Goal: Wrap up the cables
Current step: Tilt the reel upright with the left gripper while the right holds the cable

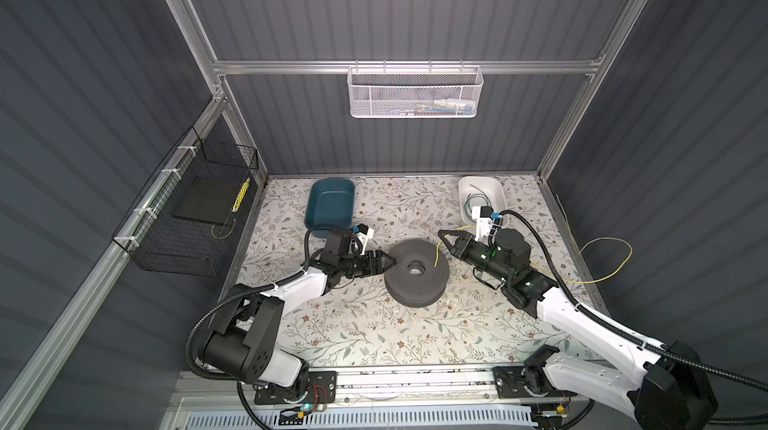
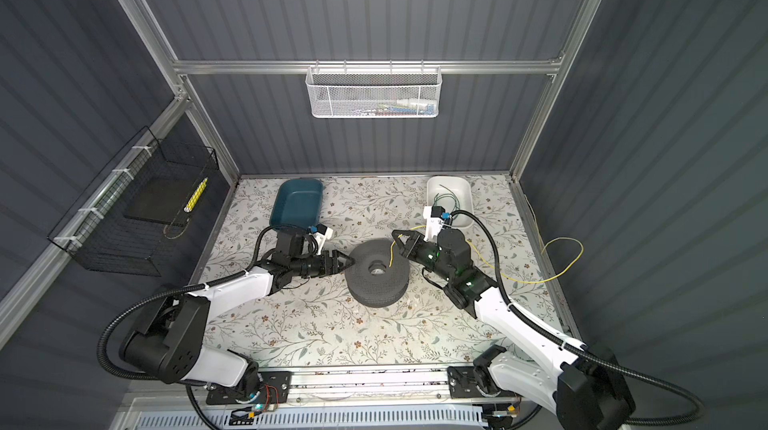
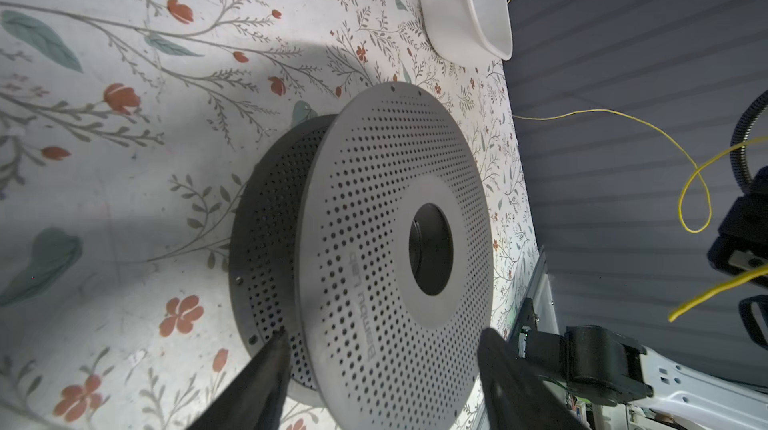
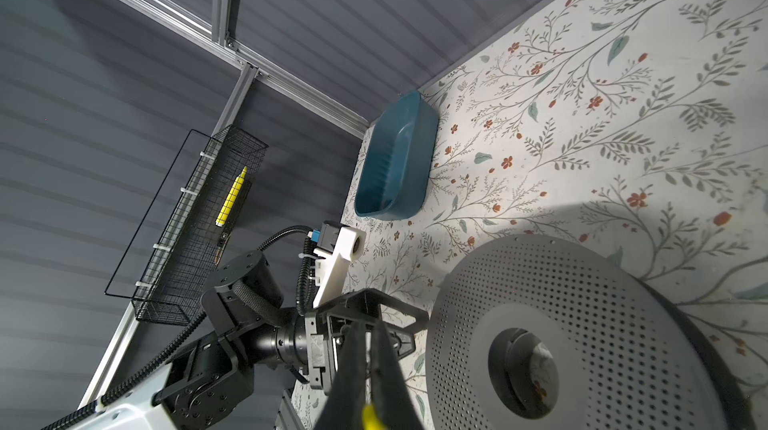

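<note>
Left of the spool (image 1: 417, 278), straddling its upper flange with left gripper (image 1: 391, 260) jaws apart. Right of it, pinching the yellow cable (image 4: 371, 418) in the closed right gripper (image 1: 441, 235).

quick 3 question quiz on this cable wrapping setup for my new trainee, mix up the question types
1. True or false: the green cable lies in the blue tray.
2. Which claw is shut on the yellow cable? A) left B) right C) neither
3. Fill in: the left claw is open at the rim of the grey ____.

Key:
1. False; it lies in the white tray.
2. B, the right claw.
3. spool.
</note>
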Tool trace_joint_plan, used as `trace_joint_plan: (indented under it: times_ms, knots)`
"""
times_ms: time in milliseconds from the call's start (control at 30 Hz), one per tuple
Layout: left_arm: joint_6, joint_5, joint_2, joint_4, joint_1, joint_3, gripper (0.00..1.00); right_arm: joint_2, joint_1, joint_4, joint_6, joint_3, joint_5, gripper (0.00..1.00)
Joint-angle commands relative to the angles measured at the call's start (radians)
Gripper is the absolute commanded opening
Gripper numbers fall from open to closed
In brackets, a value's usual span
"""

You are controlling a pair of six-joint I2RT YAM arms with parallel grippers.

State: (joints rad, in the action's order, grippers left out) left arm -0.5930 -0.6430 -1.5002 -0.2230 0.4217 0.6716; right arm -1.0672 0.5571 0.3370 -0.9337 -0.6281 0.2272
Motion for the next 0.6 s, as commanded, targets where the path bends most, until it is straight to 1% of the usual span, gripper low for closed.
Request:
trace_joint_plan:
  times_ms: [0,67,167,267,300,333,400,433,500,567]
  knots:
    - [-0.045,-0.069,-0.053,-0.120,-0.007,-0.031,0.65,0.008,-0.005,-0.004,0.022,0.007,-0.012,0.00]
    - [-0.058,-0.095,-0.088,-0.167,-0.006,-0.029,0.55,0.001,-0.005,-0.001,0.022,0.002,-0.010,0.00]
    - [-0.050,-0.139,-0.140,-0.203,-0.006,-0.017,0.44,-0.008,-0.005,0.000,0.022,-0.003,-0.005,0.00]
    - [-0.064,-0.152,-0.163,-0.262,-0.006,-0.027,0.41,-0.003,-0.005,-0.001,0.025,-0.003,-0.007,0.00]
    - [-0.072,-0.153,-0.170,-0.281,-0.006,-0.030,0.40,-0.001,-0.005,-0.004,0.024,-0.002,-0.009,0.00]
    - [-0.073,-0.151,-0.177,-0.287,-0.007,-0.032,0.36,0.002,-0.006,-0.006,0.023,0.000,-0.012,0.00]
    - [-0.090,-0.149,-0.187,-0.306,-0.008,-0.033,0.22,0.007,-0.005,-0.009,0.023,-0.001,-0.014,0.00]
    - [-0.096,-0.149,-0.187,-0.317,-0.008,-0.032,0.18,0.008,-0.006,-0.011,0.023,-0.002,-0.014,0.00]
    - [-0.111,-0.143,-0.173,-0.311,-0.011,-0.025,0.13,0.016,-0.006,-0.018,0.025,-0.005,-0.016,0.00]
    - [-0.104,-0.117,-0.139,-0.264,-0.012,-0.007,0.10,0.026,-0.005,-0.026,0.028,-0.008,-0.020,0.00]
